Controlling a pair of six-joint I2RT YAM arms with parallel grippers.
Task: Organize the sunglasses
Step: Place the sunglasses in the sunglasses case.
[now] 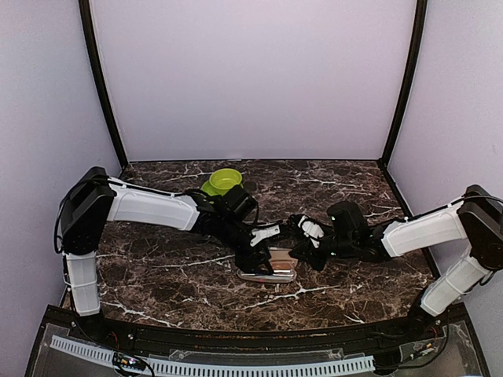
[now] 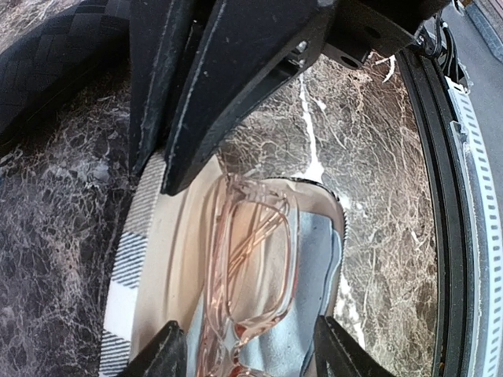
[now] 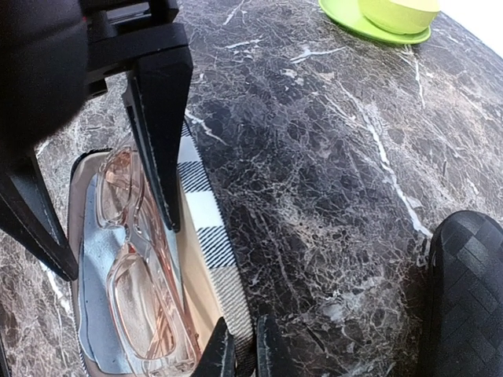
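pink translucent sunglasses (image 2: 251, 259) lie folded inside the open striped case (image 2: 130, 259) on a marble table (image 1: 157, 275). the left gripper (image 2: 247, 338) hangs over them with its fingers spread, one on each side of the frame and clear of it. the right gripper (image 3: 244, 345) has its fingers pinched on the case's striped side wall. a black case (image 3: 468, 290) lies near, a green bowl (image 1: 225, 181) at the back.
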